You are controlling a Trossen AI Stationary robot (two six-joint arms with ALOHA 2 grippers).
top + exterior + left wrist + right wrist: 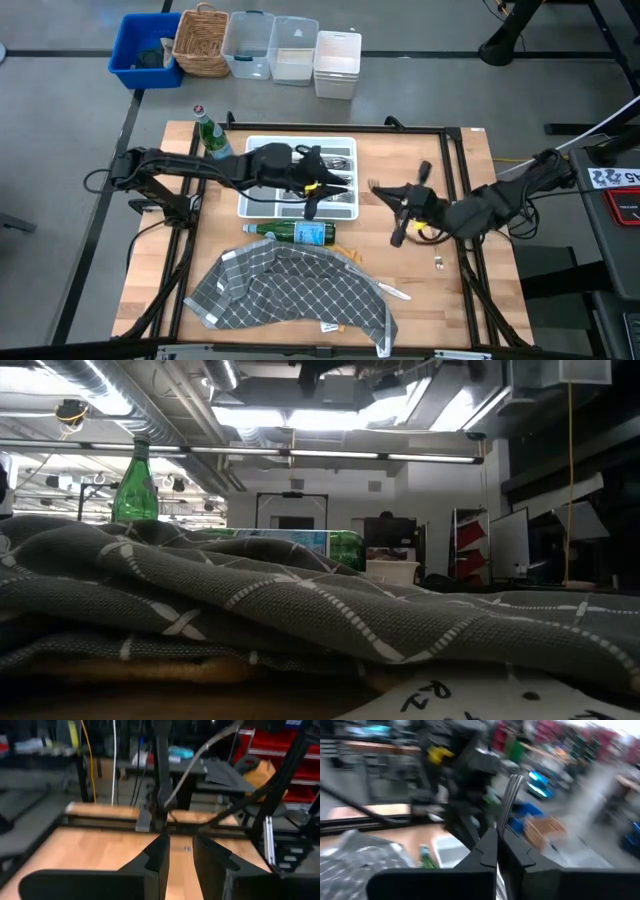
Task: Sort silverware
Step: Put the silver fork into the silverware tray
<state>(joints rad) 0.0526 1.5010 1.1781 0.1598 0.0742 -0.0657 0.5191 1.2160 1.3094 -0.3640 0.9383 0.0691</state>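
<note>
Blocking the low view: grey checked cloth (300,600), bottles (135,485) half-hidden.

1. The left arm is being stretched from the table's left edge toward its middle, elbow bent.
2. The left claw (312,203) is being held with its fingers (159,861) parted by a narrow gap.
3. The right arm is being reached in from the right edge, forearm held high.
4. The right claw (397,215) is being kept pinched together, its fingers (490,851) nearly touching.
</note>
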